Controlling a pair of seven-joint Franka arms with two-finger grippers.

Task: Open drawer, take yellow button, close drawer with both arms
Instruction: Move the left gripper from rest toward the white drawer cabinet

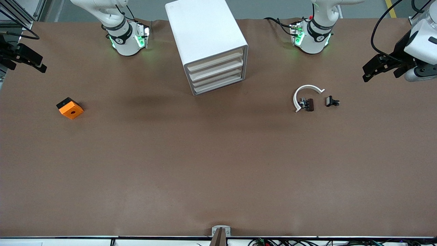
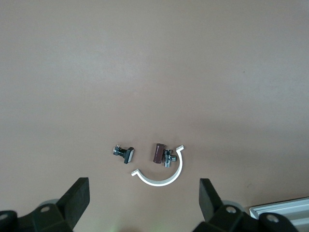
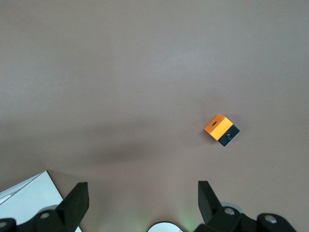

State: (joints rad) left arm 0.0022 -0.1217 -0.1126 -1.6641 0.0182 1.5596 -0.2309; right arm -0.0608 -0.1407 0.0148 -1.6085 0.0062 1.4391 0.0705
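The white cabinet (image 1: pixel 205 34) stands between the two arm bases, its four cream drawer fronts facing the front camera. The top drawer (image 1: pixel 215 60) is shut, like the three below it. The button is hidden. My left gripper (image 1: pixel 380 73) hangs open and empty over the left arm's end of the table; its wrist view (image 2: pixel 143 200) looks down on a white ring and clips. My right gripper (image 1: pixel 25 65) hangs open and empty over the right arm's end of the table; its wrist view (image 3: pixel 142 200) shows bare table between the fingers.
An open white ring (image 1: pixel 305 95) (image 2: pixel 161 176) with two small dark clips (image 1: pixel 309 104) (image 1: pixel 332 101) lies toward the left arm's end. An orange square block with a hole (image 1: pixel 70 108) (image 3: pixel 221 129) lies toward the right arm's end. Brown table elsewhere.
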